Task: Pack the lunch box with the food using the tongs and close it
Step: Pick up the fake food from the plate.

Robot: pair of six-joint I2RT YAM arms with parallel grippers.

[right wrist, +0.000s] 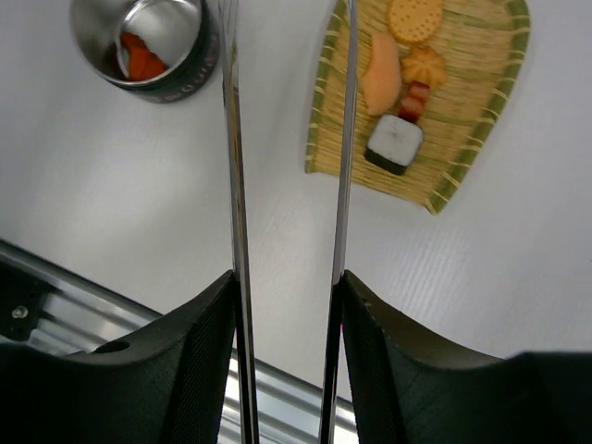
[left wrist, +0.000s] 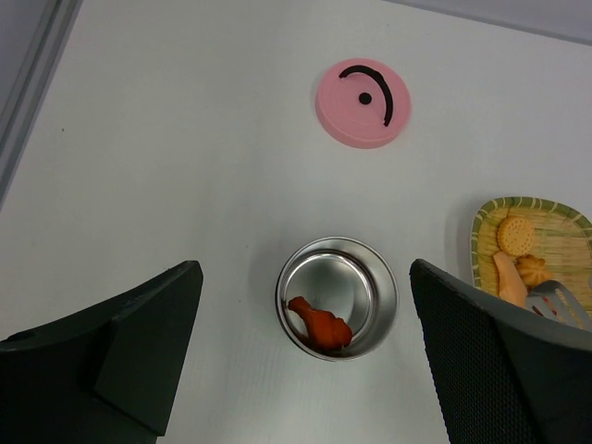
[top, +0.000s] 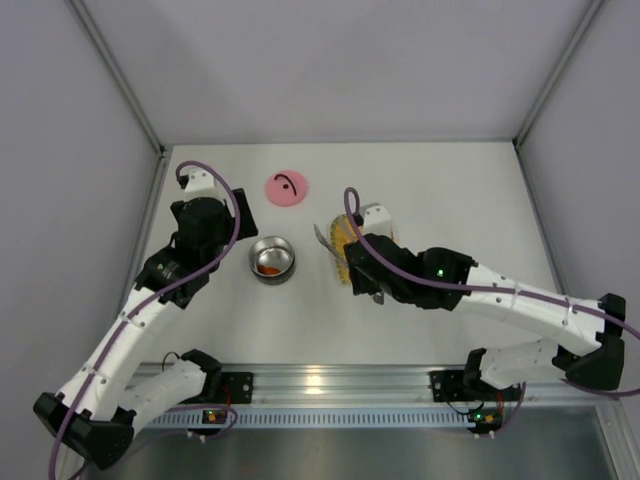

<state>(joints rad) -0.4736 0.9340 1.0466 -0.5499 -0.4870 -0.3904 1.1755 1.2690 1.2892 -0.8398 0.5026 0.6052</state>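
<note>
The steel lunch box [top: 272, 260] stands open with one orange drumstick piece [left wrist: 319, 324] inside. Its pink lid [top: 286, 188] lies flat farther back. My left gripper [left wrist: 305, 270] hovers open to the left of the box, holding nothing. My right gripper [right wrist: 287, 282] holds the tongs [right wrist: 233, 139], one finger pressing each thin arm, and the arms stand apart. The tong tips reach over the yellow woven tray [right wrist: 481, 139]. On it lies more food: a round cracker [right wrist: 414, 17], an orange piece [right wrist: 381, 74] and a dark piece with white [right wrist: 393, 143].
White walls close in the table at the back and sides. A metal rail [top: 330, 385] with both arm bases runs along the near edge. The right arm [top: 500, 295] stretches across the right half of the table.
</note>
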